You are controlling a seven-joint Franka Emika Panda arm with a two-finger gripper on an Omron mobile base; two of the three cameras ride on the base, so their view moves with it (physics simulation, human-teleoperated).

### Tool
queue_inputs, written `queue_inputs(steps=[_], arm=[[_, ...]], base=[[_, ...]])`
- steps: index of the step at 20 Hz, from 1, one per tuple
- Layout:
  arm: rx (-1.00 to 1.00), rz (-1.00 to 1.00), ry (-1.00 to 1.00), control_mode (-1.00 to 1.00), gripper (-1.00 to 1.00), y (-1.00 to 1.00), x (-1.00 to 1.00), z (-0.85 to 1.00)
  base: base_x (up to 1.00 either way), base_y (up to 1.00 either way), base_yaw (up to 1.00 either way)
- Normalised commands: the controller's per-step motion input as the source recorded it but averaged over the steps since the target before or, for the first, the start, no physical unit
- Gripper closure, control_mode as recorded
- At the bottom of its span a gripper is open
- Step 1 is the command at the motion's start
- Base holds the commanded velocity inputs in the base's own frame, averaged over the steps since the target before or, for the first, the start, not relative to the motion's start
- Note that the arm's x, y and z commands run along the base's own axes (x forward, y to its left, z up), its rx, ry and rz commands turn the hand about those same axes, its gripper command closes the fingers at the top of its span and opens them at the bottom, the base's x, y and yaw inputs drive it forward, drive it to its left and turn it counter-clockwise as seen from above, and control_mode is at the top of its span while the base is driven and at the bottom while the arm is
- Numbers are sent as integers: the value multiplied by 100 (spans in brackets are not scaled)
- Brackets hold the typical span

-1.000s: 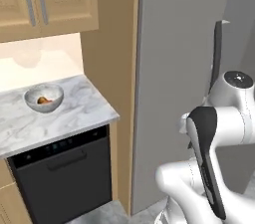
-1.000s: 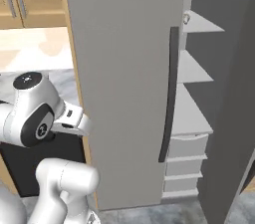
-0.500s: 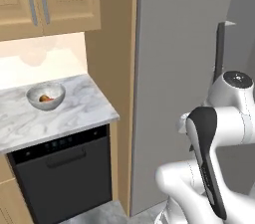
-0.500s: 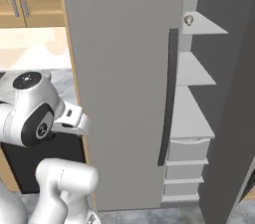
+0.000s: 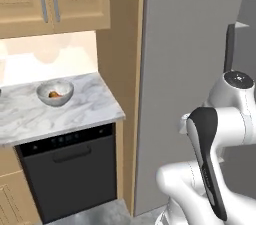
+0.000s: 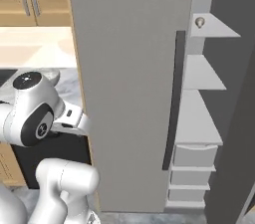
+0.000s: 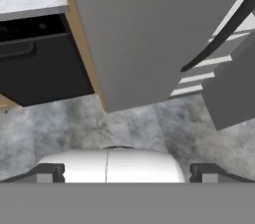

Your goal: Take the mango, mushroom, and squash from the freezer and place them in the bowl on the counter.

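Tall plain grey freezer (image 6: 129,88) stands upright, door ajar, long dark handle (image 6: 172,103) vertical; tiny tan mushroom (image 6: 199,21) upright on top right shelf. Marbled silvery bowl (image 5: 55,92) sits left on white marble counter (image 5: 90,106). Claw (image 7: 127,172) jaws wide apart, empty.

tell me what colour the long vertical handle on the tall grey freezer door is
Dark grey, nearly black: the long vertical door handle shows best in the right base view.

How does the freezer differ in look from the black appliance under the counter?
The freezer is tall and plain grey; the black appliance is low and sits under the counter. The freezer's dark handle runs vertically; the appliance's handle runs horizontally. The freezer's door stands open, showing pale shelves; the appliance is closed.
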Motion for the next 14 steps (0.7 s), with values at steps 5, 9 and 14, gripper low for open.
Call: queue_inputs(steps=[5, 9, 14], arm=[[0, 0, 0, 100, -100, 0, 0, 0], [0, 0, 0, 100, -100, 0, 0, 0], [0, 0, 0, 100, -100, 0, 0, 0]], base=[[0, -35, 23], [-2, -46, 17], [0, -64, 11]])
